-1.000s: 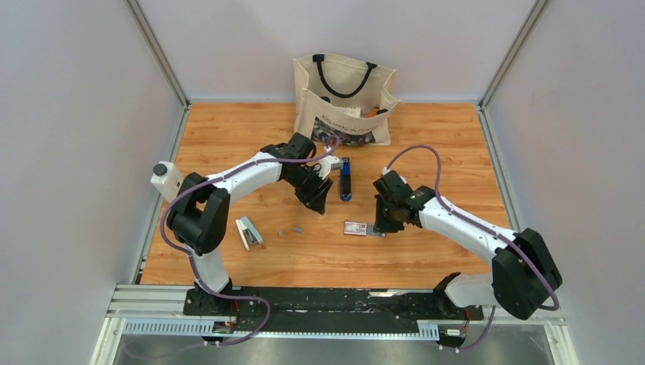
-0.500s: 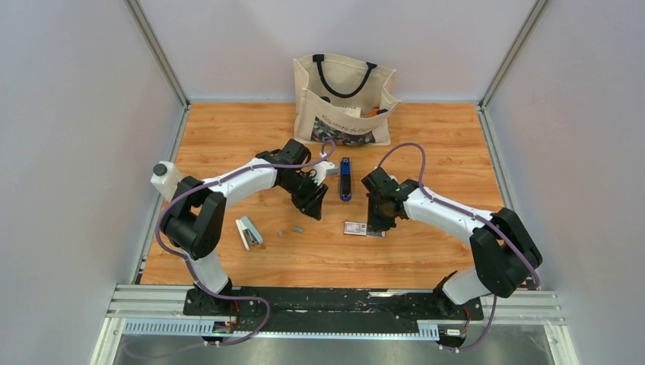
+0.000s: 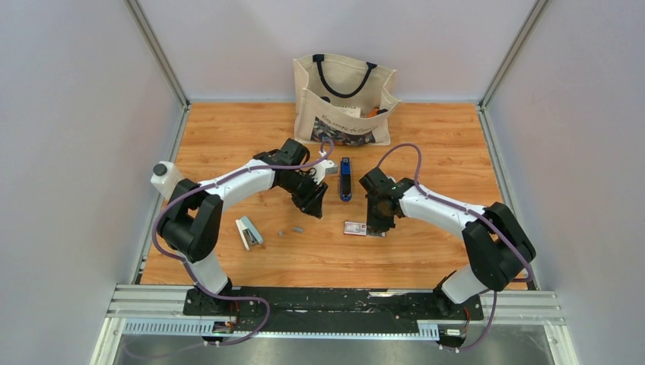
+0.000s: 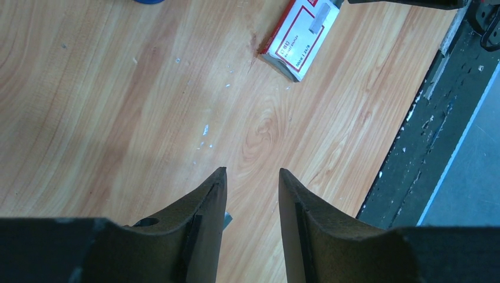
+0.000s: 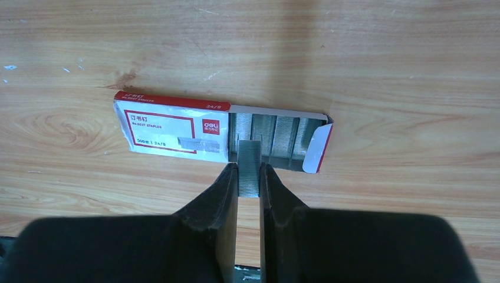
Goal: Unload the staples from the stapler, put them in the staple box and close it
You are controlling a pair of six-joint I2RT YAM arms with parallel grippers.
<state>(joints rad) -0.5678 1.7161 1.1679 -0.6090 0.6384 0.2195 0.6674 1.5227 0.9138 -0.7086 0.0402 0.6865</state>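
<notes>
A canvas bag (image 3: 344,99) stood at the counter's (image 3: 228,137) far edge. A red-and-white box (image 5: 171,130) lay open near the middle, a pale stapler (image 3: 248,232) well left.

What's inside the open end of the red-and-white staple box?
Grey staple strips lie in the pulled-out tray; the right fingers pinch a loose strip over them. The box sleeve hides the rest.

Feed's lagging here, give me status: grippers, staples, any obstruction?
Right gripper shut on staple strip, at the open staple box. Left gripper open, empty. Blue stapler lying between the arms, untouched. Nothing blocking the box.
</notes>
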